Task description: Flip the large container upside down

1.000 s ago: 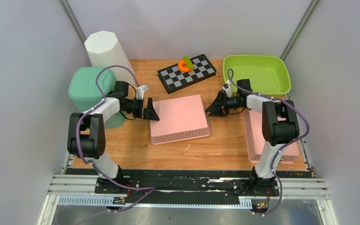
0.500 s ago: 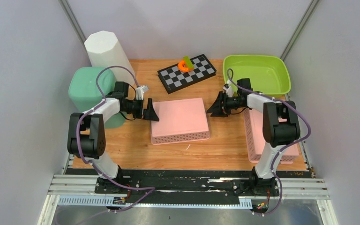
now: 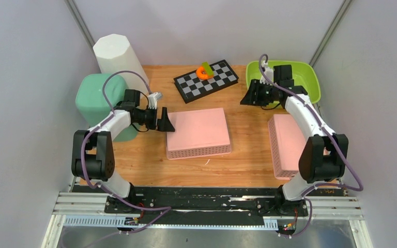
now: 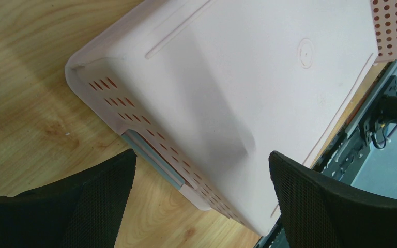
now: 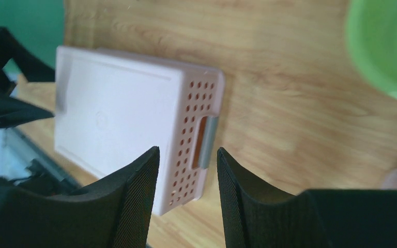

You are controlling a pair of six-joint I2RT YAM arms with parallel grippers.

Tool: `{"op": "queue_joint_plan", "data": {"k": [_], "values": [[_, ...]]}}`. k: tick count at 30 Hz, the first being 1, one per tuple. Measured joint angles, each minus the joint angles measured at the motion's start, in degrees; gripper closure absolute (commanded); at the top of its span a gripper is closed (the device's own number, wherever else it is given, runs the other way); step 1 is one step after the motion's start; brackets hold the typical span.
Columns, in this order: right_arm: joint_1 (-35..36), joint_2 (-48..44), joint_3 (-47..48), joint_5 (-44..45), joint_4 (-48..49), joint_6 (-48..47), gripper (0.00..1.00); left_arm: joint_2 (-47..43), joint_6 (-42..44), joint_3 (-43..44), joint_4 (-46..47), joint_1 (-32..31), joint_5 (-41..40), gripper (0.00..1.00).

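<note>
Pink container bottom-up, long axis running left-right.

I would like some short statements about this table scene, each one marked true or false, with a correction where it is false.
1. The middle basket lies bottom up. True.
2. The right jaws grip the middle basket. False: they are empty and hang apart from it, by the green tub.
3. The left jaws stand open at the left side of the middle basket. True.
4. The checkerboard has nothing on it. False: an orange piece sits on it.
</note>
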Motion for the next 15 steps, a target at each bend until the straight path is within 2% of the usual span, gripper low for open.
{"op": "queue_joint_plan", "data": {"k": [8,15], "values": [[0.00,0.33,10.21,18.14,-1.36,-6.01,0.51,-1.88,-0.22,0.00,1.01,-2.86,-2.71,0.00],[0.00,11.37,20.37,24.41,-1.51,-7.41,0.51,-3.61,1.09,0.00,1.01,-8.63,-6.21,0.00]]}}
